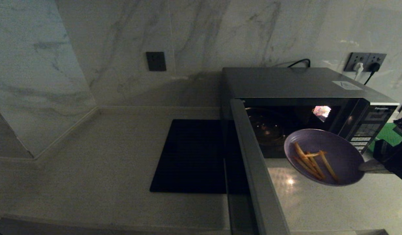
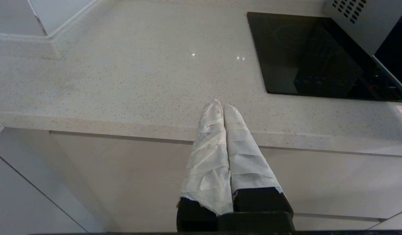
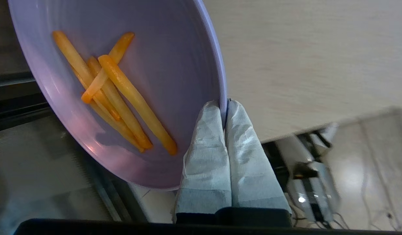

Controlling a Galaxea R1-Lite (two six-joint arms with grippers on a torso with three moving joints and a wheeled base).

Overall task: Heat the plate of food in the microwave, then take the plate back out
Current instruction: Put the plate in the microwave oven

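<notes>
In front of the open microwave cavity, above the worktop: small round pale lilac plate of food [image 1: 331, 153], carrying a few thin orange-yellow fries [image 1: 310, 160], held clear of the surface and tilted. Gripped at its right rim by the right claw [image 3: 224, 109], white-wrapped fingers [image 3: 204, 156] clamped together on the plate edge, one above and one below the rim. Behind the plate: large boxy silver-grey Panasonic microwave [image 1: 299, 85], door [image 1: 256, 169] swung wide open toward the camera, dark interior with glass turntable visible, button panel [image 1: 367, 130] at the right end. Left of the microwave: flat black glass cooktop [image 1: 191, 156] lying on the pale speckled stone worktop [image 1: 90, 169]. Right of the microwave: green tray [image 1: 388, 133], partly hidden. On the marble wall behind: dark wall plate [image 1: 156, 61], double socket [image 1: 365, 62] with plugs. Left claw [image 2: 222, 106] parked at the worktop's front edge, wrapped fingers pressed together, holding nothing.
</notes>
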